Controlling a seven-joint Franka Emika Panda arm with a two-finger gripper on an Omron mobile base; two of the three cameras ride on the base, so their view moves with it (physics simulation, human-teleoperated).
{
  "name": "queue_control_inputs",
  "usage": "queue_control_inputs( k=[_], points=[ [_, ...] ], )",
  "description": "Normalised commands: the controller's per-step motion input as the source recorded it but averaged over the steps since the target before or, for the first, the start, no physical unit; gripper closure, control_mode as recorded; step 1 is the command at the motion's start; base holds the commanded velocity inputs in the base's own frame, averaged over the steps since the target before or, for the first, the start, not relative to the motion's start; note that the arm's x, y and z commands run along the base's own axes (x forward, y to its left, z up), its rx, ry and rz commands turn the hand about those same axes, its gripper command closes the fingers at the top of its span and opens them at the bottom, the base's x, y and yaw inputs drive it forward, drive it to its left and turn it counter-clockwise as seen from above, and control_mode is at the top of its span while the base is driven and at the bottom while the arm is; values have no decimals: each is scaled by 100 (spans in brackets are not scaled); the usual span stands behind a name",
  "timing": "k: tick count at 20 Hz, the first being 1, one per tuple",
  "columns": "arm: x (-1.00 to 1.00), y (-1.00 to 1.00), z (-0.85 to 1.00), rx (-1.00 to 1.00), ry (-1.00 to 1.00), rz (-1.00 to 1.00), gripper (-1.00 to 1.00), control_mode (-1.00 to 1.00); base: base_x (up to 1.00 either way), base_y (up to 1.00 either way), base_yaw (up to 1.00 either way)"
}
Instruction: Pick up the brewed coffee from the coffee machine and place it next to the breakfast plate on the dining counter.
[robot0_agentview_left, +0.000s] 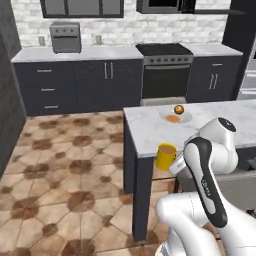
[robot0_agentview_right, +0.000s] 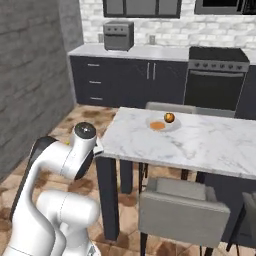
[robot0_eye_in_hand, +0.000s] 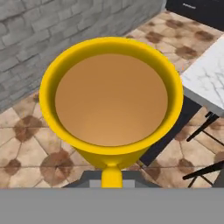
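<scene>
The mug (robot0_agentview_left: 165, 156) is seen in the lower middle of the left base frame, carried in the air just off the near corner of the counter (robot0_agentview_left: 150, 131), with its rim about level with the marble top. It appears to be held by the gripper, whose fingers are hidden behind the arm in both base views. In the hand view the mug (robot0_eye_in_hand: 111, 100) is seen from above, full of brown coffee, upright, its handle pointing to the bottom edge. How wide the jaws stand cannot be made out.

The plate (robot0_agentview_left: 175, 117) lies up and slightly right of the mug, well in on the marble, so the mug must be raised over the edge and carried inward. The plate (robot0_agentview_right: 161, 124) holds a brown ball and an orange piece.
</scene>
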Motion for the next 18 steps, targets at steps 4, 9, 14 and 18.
queue_control_inputs(
  k=[4, 9, 14, 18],
  points=[
    [0, 0, 0, 0, 0, 0, 100, 100, 53, 100, -57],
    [0, 0, 0, 0, 0, 0, 100, 100, 63, 100, -57],
    [0, 0, 0, 0, 0, 0, 100, 100, 72, 100, -59],
    [0, 0, 0, 0, 0, 0, 100, 100, 64, 100, -55]
  ],
)
